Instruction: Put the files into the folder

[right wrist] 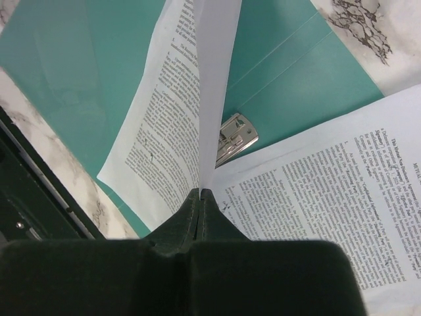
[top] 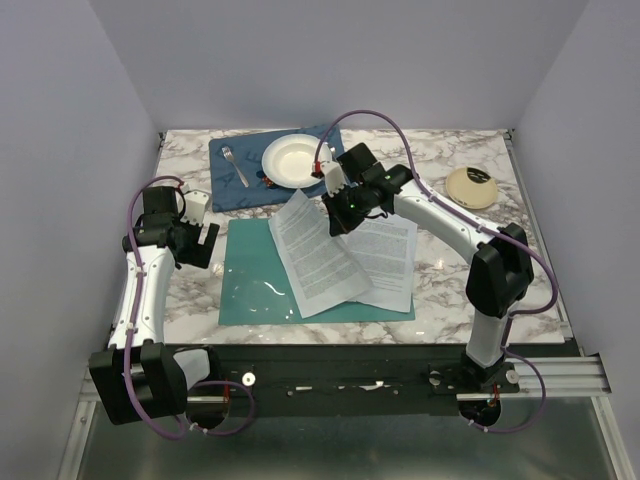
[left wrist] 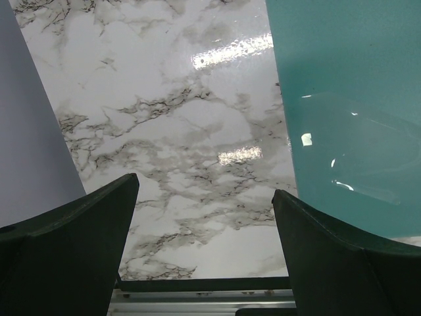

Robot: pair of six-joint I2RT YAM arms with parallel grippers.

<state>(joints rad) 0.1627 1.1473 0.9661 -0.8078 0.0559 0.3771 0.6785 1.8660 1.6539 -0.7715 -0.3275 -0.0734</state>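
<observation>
Top external view: the right pincer (top: pixel 334 212) is pinching the far end of one lifted sheet (top: pixel 318 258), its tips pressed together on the paper. The sheet is hanging tilted, its near end resting on the open folder (top: pixel 250 282). Its long axis is running from the pincer toward the near edge of the table (top: pixel 450 160), slanting a little to the right.

The folder is lying flat, spread left to right, directly under and to the near-left of that pincer. A second flat sheet (top: pixel 388 258) is lying on the folder's right half, its right edge hanging over onto the marble.

Right wrist view: the tips (right wrist: pixel 200 193) are clamping the sheet's edge (right wrist: pixel 164 105), with the metal clip (right wrist: pixel 235 135) just beyond and the flat sheet (right wrist: pixel 329 197) to the right.

Left pincer (top: pixel 205 245) is hovering spread wide and holding nothing, just beside the folder's left edge. Left wrist view is showing its gap (left wrist: pixel 205 187) over bare marble, with the folder (left wrist: pixel 348 99) to its right.

Judgement: the right arm has the paper, and laying it flat means going down and left.
</observation>
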